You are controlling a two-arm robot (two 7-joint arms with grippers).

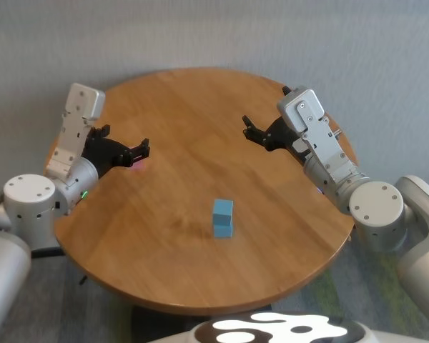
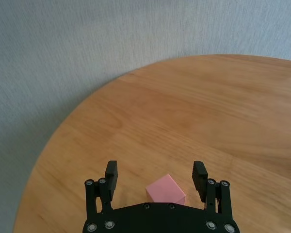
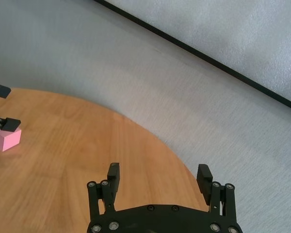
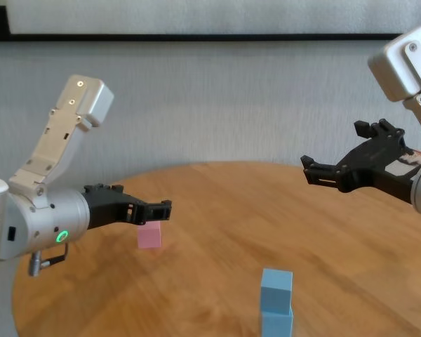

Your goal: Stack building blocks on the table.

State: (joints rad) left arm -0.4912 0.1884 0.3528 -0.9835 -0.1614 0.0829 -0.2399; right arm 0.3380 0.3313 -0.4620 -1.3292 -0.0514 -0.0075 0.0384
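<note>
Two light blue building blocks (image 1: pixel 223 218) stand stacked one on the other near the front of the round wooden table (image 1: pixel 200 107); the stack also shows in the chest view (image 4: pixel 276 302). The pink block (image 1: pixel 137 166) rests on the table at the left. My left gripper (image 1: pixel 124 139) is open and hovers just over it. In the left wrist view the pink block (image 2: pixel 166 190) lies between the spread fingers of that gripper (image 2: pixel 155 171), close to the palm. My right gripper (image 1: pixel 266 107) is open and empty, raised above the table's right side.
The table's far edge and a grey wall lie beyond both grippers. The right wrist view shows the pink block (image 3: pixel 7 138) far off under the left gripper's fingers (image 3: pixel 8 124). Bare wood separates the blue stack from both arms.
</note>
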